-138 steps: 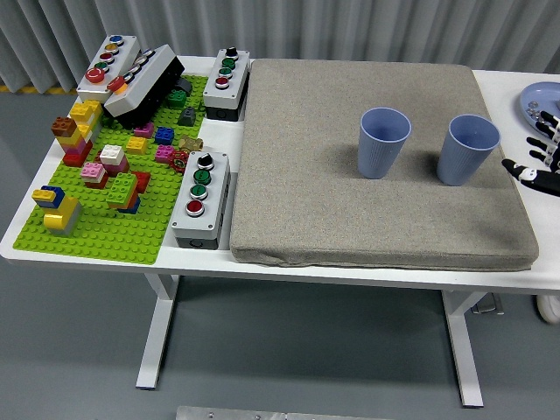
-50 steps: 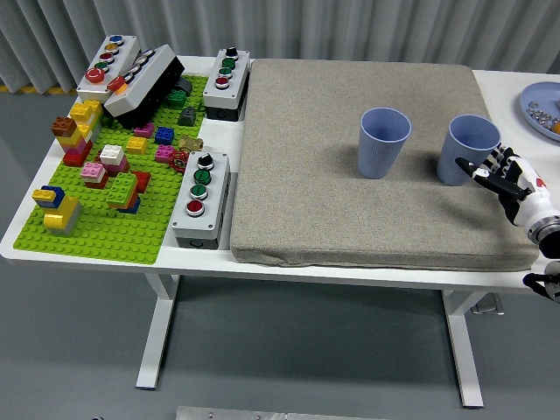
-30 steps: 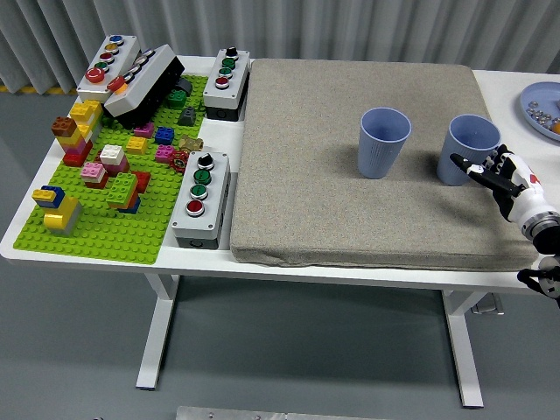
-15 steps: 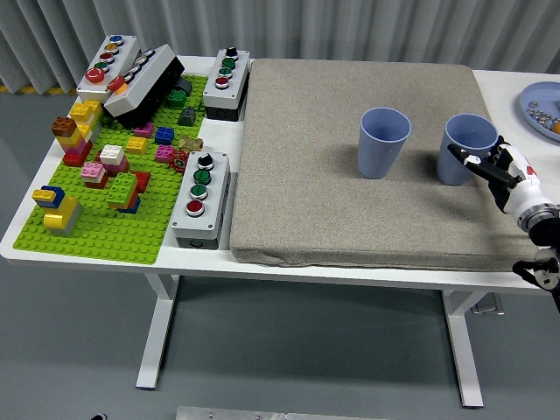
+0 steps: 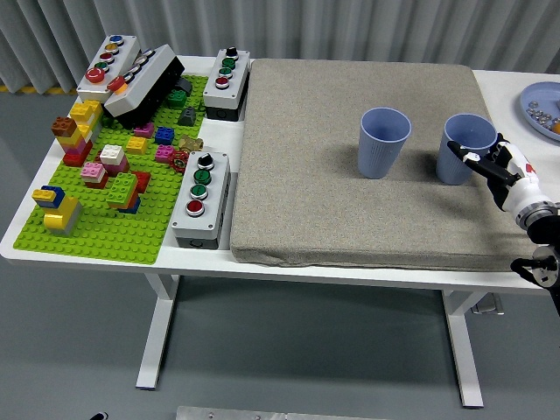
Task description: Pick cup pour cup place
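Two blue-grey cups stand upright on the grey mat (image 5: 350,219). The left cup (image 5: 383,142) is alone near the mat's middle. My right hand (image 5: 486,160) comes in from the lower right and is open against the right cup (image 5: 464,145): the thumb lies across its front wall and the other fingers (image 5: 505,153) press its right side. The cup still rests on the mat. What is inside either cup cannot be made out. My left arm is out of view.
A green brick baseplate (image 5: 105,236) with several loose bricks fills the table's left. Four button boxes (image 5: 201,198) stand on and beside it. A blue plate (image 5: 542,107) with small items sits at the far right edge.
My right hand has moved from the right edge up to the right cup and put its open thumb and fingers against it. The cup has shifted slightly left.
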Available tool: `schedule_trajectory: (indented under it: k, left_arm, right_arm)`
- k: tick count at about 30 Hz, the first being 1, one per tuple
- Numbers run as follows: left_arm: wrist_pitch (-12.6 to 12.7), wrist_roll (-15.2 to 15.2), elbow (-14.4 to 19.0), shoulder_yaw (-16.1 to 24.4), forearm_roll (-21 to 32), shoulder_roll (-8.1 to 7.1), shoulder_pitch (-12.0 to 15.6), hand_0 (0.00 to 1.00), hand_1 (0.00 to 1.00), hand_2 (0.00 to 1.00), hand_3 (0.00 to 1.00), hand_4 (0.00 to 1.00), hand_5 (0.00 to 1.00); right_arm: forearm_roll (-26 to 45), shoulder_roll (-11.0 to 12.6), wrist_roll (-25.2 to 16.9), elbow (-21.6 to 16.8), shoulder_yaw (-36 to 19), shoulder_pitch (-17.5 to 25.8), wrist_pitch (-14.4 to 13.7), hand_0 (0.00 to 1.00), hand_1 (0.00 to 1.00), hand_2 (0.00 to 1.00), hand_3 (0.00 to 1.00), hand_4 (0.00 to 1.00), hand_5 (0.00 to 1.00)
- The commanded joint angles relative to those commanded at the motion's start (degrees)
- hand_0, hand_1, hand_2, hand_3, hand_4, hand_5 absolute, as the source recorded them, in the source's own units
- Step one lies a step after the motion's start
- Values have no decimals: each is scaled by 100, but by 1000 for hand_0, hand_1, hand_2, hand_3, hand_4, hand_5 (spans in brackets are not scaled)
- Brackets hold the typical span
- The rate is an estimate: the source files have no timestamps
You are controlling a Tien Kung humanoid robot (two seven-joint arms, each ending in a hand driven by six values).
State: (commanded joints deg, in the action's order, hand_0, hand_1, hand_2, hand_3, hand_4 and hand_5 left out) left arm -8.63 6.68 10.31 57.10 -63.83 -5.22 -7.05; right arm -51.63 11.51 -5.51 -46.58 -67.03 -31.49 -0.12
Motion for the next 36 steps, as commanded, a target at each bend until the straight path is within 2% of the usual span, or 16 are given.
schedule_trajectory:
  k: [15,36]
  left_arm:
    - [-5,4,0,-11,-11,-3,-2,805,752,813,724,515,998]
    - [-8,4,0,-62,3,-11,1,805,752,812,724,515,998]
  right_arm:
    - [-36,-20,-50,46,57,43,-104,998,959,998,976,876,501]
    - [182,-93,-207,344,187,-107,-164,998,953,998,955,867,514]
